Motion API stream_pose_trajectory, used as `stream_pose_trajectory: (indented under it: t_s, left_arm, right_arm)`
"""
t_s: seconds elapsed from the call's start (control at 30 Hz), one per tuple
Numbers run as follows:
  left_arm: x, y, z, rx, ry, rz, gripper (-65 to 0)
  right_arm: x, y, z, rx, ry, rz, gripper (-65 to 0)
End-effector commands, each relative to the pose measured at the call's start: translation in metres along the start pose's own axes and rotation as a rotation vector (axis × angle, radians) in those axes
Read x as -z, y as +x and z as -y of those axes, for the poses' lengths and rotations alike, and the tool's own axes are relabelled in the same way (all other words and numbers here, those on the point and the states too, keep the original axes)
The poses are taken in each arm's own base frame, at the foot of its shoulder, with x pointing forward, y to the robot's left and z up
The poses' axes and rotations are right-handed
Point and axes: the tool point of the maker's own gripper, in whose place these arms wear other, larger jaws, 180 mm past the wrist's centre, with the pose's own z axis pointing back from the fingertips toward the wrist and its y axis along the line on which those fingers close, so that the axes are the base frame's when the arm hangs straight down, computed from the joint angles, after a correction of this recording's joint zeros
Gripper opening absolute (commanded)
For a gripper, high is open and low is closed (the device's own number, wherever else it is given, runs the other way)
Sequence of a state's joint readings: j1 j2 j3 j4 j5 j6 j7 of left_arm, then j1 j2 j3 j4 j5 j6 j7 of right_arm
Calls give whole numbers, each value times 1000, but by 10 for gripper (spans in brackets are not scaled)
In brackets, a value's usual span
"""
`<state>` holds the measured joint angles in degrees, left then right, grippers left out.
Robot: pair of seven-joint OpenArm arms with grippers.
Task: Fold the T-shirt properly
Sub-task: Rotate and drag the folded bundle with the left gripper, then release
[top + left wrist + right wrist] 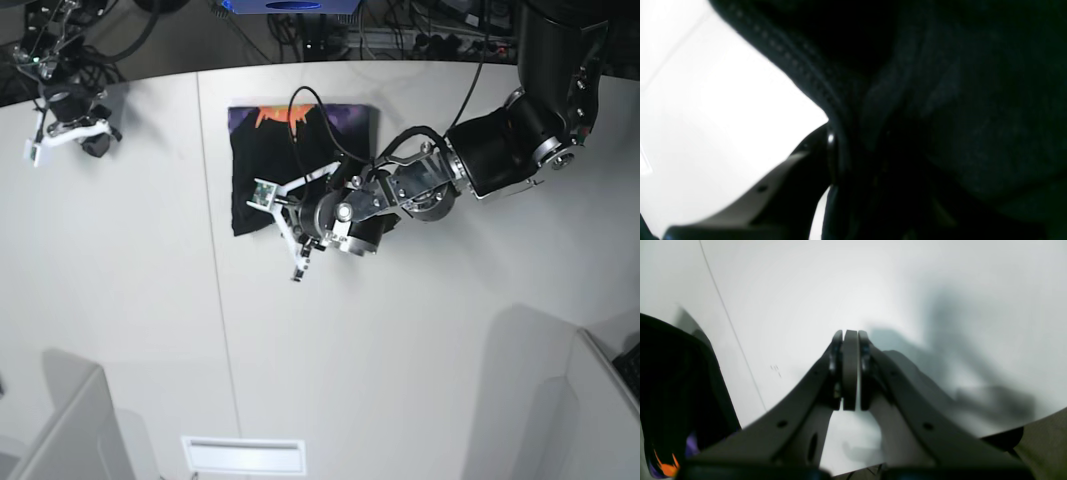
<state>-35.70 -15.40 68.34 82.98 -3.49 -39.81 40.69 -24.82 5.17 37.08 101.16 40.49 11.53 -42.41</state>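
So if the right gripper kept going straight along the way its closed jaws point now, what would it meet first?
Most likely the bare white table. The right gripper has nothing between its shut fingers or ahead of them, and the black cloth T-shirt lies off to one side. How far away the surface is cannot be told.

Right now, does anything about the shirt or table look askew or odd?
Nothing stands out. The shirt lies folded in a compact, roughly square bundle on the table, print at its far edge. Its near edge is hidden by the left arm.
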Motion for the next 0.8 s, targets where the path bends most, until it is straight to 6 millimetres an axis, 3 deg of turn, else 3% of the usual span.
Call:
stream_pose_trajectory:
  t_s: [0.0, 0.23, 0.57, 0.77]
  left_arm:
    - [-6, 9, -14, 14, 27, 25, -650]
    - [0, 20, -6, 3, 12, 48, -650]
    - [1, 14, -6, -10, 8, 31, -650]
    - [5, 9, -18, -45, 19, 16, -650]
  right_arm:
    - [-3, 12, -1, -12, 8, 39, -650]
    - [-3, 12, -1, -14, 7, 39, -650]
    - [-3, 14, -2, -14, 10, 43, -650]
    - [-2, 14, -2, -14, 11, 42, -650]
